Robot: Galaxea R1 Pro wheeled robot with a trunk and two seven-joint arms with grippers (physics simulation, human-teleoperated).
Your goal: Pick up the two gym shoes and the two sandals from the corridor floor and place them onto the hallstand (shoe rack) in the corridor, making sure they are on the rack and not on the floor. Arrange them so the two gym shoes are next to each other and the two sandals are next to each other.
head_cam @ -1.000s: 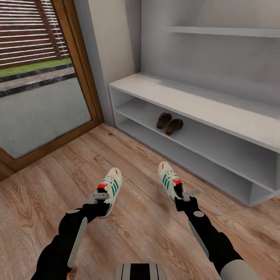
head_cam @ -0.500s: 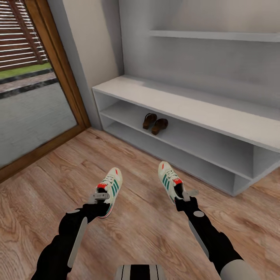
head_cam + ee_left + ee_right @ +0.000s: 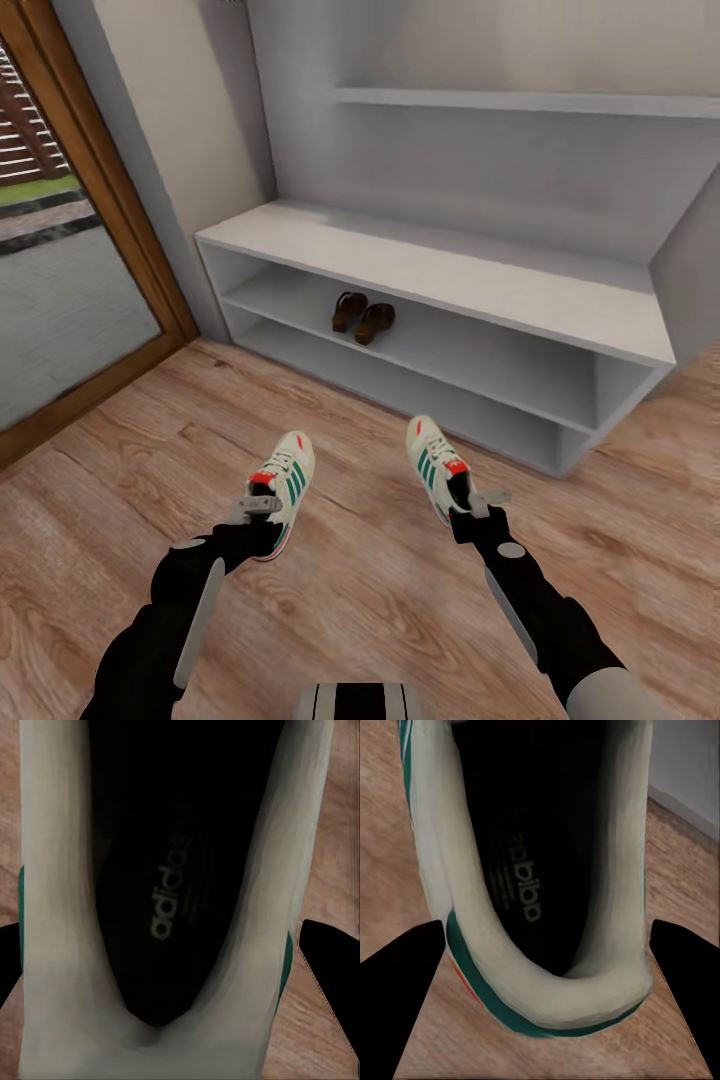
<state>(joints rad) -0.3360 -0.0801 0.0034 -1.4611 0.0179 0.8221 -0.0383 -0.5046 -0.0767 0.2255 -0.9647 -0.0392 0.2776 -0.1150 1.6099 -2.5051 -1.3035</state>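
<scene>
I'm carrying one shoe point(image 3: 285, 480) clamped in the left gripper point(image 3: 262, 506), the other point(image 3: 437, 468) in the right gripper point(image 3: 478, 499), to join the sandals point(image 3: 362, 316) on the rack point(image 3: 480, 275).

"adidas" on both gym shoes' insoles point(image 3: 169, 889)

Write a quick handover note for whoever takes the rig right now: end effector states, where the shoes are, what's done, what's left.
Left end effector: shut on the heel of one white lace-up gym shoe with teal stripes, held above the wood-plank floor.
Right end effector: shut on the other gym shoe, likewise held up.
Two dark brown leather sandals sit side by side on the middle tier of the white-grey shoe rack.
Done: sandals racked, both gym shoes picked up.
Left: set the gym shoes next to each other on the rack.
</scene>
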